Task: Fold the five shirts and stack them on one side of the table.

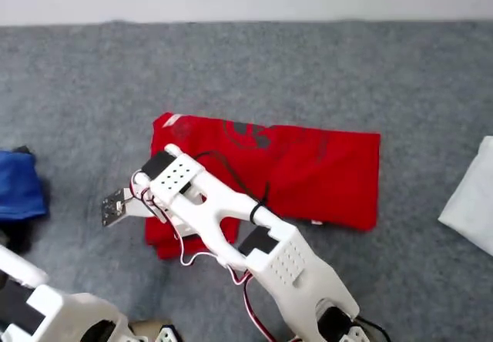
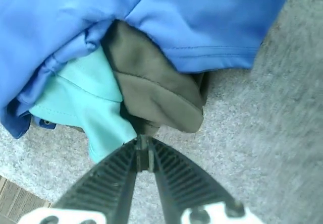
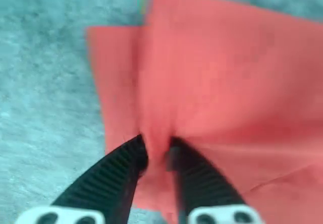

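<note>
On the grey desk point(image 1: 231, 72), right in the middle, lies the red shirt point(image 1: 323, 172). It looks partly folded, a long block with one thicker end. The right end effector point(image 3: 157, 156) is at that thicker end. Its two black jaws are close together and a little ridge of red cloth is squeezed between them, so it is holding the shirt. My guess is that it grips the edge there so it can lift that end and lay it over the rest for one more fold.

Off at one side of the desk is the pile. The blue shirt point(image 2: 151, 17) is on top, with a teal shirt point(image 2: 86, 98) and a dark shirt point(image 2: 151, 88) peeking out under it. They sit together because that side is where the stack goes. The left end effector point(image 2: 144, 153) is low by the pile, its jaws pressed narrow, tips meeting right at the edge of the dark shirt (I cannot tell if any cloth is caught).

A white shirt point(image 1: 471, 203) waits at the far other side – not in the stack yet. So three look stacked, one is being folded, and one is left.
</note>
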